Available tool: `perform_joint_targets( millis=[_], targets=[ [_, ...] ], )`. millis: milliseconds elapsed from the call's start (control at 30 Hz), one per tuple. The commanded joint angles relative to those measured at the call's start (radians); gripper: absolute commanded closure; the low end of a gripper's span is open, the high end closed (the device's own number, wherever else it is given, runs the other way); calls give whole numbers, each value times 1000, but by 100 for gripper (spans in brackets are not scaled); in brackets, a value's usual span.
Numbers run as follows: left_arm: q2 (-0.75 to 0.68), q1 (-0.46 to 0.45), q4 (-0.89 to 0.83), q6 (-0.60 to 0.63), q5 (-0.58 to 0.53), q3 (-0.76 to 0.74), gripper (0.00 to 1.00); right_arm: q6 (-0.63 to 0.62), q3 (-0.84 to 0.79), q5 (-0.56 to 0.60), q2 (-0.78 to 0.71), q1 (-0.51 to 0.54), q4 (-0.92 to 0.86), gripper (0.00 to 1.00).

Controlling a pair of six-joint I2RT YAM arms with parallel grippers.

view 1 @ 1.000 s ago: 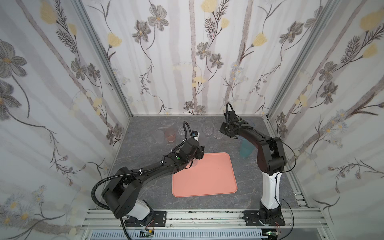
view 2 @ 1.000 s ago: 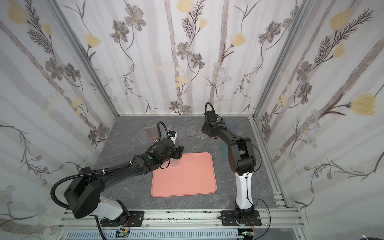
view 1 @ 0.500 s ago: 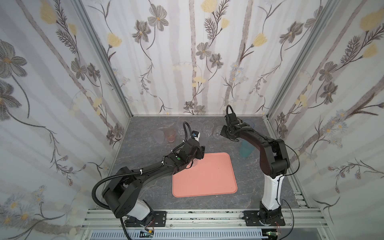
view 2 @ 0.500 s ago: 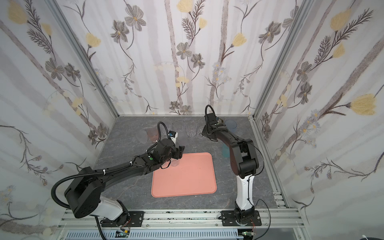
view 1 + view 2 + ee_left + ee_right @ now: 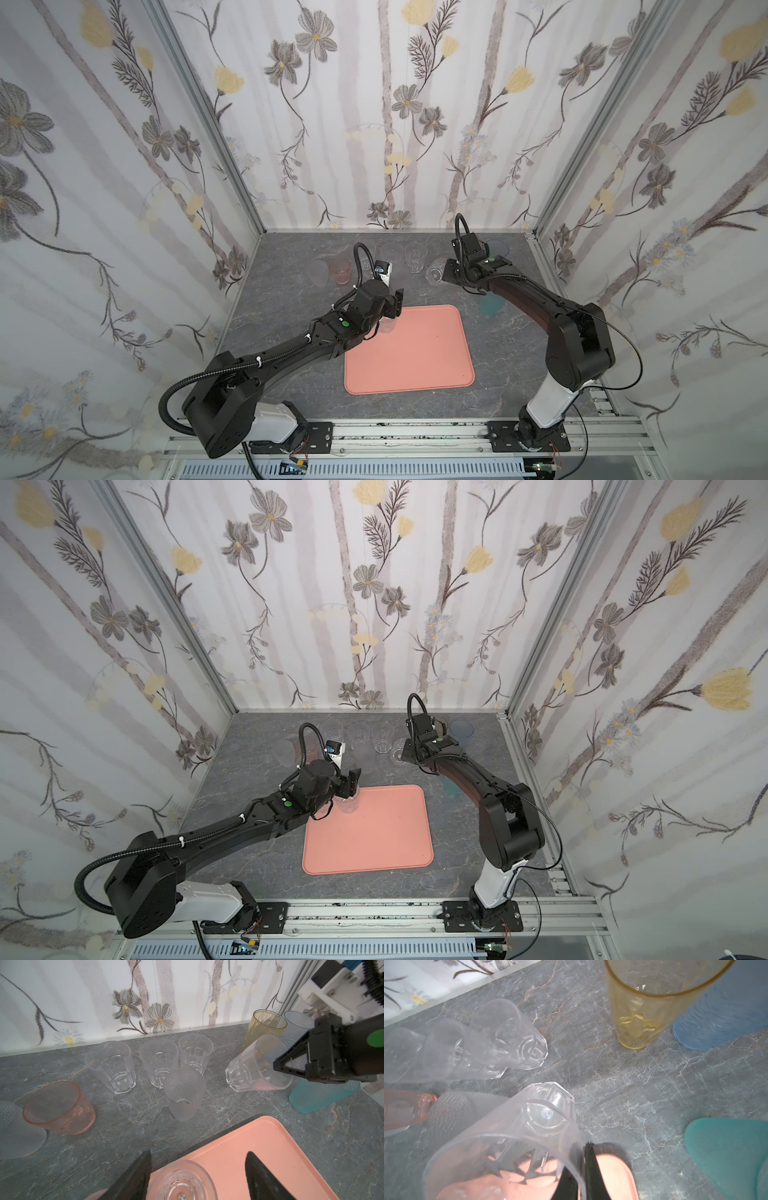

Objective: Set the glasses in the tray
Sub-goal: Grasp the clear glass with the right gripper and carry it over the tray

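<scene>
The salmon-pink tray point(image 5: 409, 349) point(image 5: 368, 829) lies mid-table. A small clear glass point(image 5: 182, 1180) point(image 5: 388, 324) stands upright in its far left corner. My left gripper point(image 5: 198, 1153) point(image 5: 392, 309) is open around that glass, with a gap on one side. My right gripper point(image 5: 586, 1147) point(image 5: 444, 274) is shut on the rim of another clear glass point(image 5: 508, 1136) point(image 5: 257, 1064), which hangs tilted just above the table behind the tray. More glasses stand at the back: a pink one point(image 5: 60, 1107), three clear ones point(image 5: 159, 1064), a dotted frosted one point(image 5: 184, 1093).
Tall amber point(image 5: 639, 1012), blue point(image 5: 726, 1012) and teal point(image 5: 724, 1147) glasses stand close round my right gripper. A frosted glass point(image 5: 12, 1130) stands beside the pink one. Floral walls enclose the grey table on three sides.
My right gripper has shut on the clear glass's rim and the glass now hangs tilted. My left arm has drawn back a little, jaws still open.
</scene>
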Motion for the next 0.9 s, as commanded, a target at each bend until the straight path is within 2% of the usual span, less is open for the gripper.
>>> perform_joint_targets(
  millis=[0,167,367,600,867],
  targets=[
    [-46,1,26,6,-41,-29,27,-70,-31,19,-51,40,-63,99],
    [-126,5,25,4,-91,-91,16,-119,-71,9,-96,137,-157,99],
    [-172,9,26,-12,-81,-130,15,-124,-54,32,-40,250,-206,99],
    [-166,10,26,-58,-58,-143,15,-145,-1,19,66,273,-217,98],
    [-159,10,26,-60,-55,-153,15,-156,25,22,113,276,-231,96]
  ],
)
